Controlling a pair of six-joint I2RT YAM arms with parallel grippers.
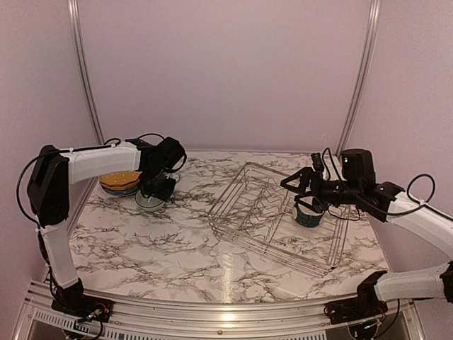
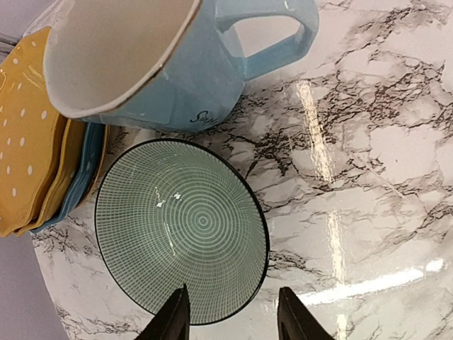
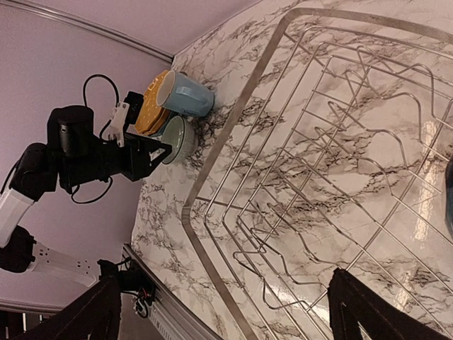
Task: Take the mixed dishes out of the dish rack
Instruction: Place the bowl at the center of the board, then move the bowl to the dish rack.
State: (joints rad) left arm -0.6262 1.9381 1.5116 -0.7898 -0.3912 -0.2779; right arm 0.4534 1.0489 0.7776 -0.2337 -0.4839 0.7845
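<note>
The silver wire dish rack (image 1: 249, 228) lies at centre right, also in the right wrist view (image 3: 318, 163). One dark-and-white bowl (image 1: 308, 214) stands in its far right part. My right gripper (image 1: 311, 200) hovers over that bowl, open and empty (image 3: 226, 312). At far left is a plate stack (image 1: 119, 182): two yellow dotted plates (image 2: 28, 134) above a blue one (image 2: 79, 185). The light blue mug (image 2: 141, 71) stands beside the stack. The other bowl (image 2: 180, 227) stands on the table beside it. My left gripper (image 2: 235, 319) is open, its fingers straddling that bowl's near rim. No cream plate shows.
The marble table (image 1: 163, 248) has a metal rail along its near edge (image 1: 212, 312). Pink walls with metal posts (image 1: 85, 78) close the back and sides. The rack's upright dividers (image 3: 340, 134) stand empty left of its bowl.
</note>
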